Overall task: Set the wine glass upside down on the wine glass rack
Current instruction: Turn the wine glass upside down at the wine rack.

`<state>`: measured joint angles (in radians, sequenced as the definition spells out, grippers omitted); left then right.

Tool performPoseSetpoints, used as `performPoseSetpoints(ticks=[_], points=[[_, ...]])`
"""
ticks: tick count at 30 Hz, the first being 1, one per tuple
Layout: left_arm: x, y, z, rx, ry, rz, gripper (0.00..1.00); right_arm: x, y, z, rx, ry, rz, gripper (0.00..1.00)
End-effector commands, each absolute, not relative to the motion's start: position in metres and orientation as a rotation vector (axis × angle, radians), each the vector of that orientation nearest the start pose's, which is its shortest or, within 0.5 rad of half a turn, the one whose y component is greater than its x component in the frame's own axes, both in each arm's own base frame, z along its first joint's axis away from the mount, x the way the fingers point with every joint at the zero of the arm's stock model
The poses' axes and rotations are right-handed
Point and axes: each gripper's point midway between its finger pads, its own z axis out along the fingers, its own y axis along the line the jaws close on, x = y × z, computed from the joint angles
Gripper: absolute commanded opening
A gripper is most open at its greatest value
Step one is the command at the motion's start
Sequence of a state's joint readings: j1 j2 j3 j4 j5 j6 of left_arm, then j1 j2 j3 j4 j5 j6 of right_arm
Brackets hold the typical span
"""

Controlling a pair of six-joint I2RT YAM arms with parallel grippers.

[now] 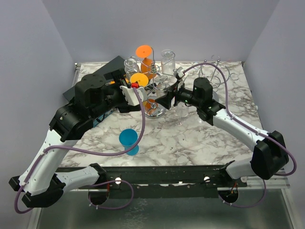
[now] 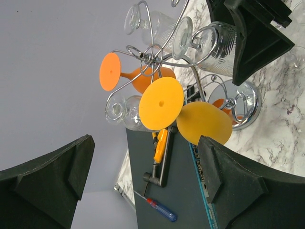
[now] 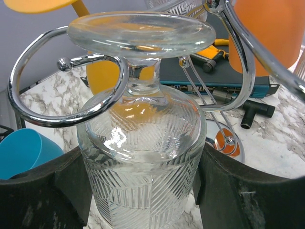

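Inverted wine glass [image 3: 143,157], stem inside a rack [image 3: 21,102] loop, clamped in right gripper [image 3: 143,200]. Left gripper [image 2: 143,186] spread wide, empty. Risk of a drop from releasing with foot [image 3: 140,31] half-seated.

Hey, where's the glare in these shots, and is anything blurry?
Right wrist: bright glints on the clear wine glass and chrome rack loop, all sharp. Left wrist: tilted sideways, orange glasses crisp, rack base mirror-shiny. Top external: even, soft light on the marble table, nothing blurred.
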<state>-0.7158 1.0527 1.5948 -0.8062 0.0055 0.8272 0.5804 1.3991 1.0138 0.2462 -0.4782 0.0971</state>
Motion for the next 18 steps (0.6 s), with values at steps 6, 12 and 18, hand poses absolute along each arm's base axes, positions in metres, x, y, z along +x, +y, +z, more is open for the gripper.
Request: performPoseSetpoints(ticks=[6, 12, 18], points=[[0.249, -0.174, 0.426, 1.282, 1.329, 0.090, 0.99, 0.324, 0.327, 0.301, -0.825, 1.457, 0.960, 0.39], [0.249, -0.174, 0.426, 1.281, 1.330, 0.093, 0.99, 0.323, 0.331, 0.307, -0.839, 1.424, 0.975, 0.39], [0.249, -0.173, 0.427, 1.278, 1.329, 0.095, 0.99, 0.321, 0.338, 0.307, -0.866, 1.412, 0.998, 0.40]])
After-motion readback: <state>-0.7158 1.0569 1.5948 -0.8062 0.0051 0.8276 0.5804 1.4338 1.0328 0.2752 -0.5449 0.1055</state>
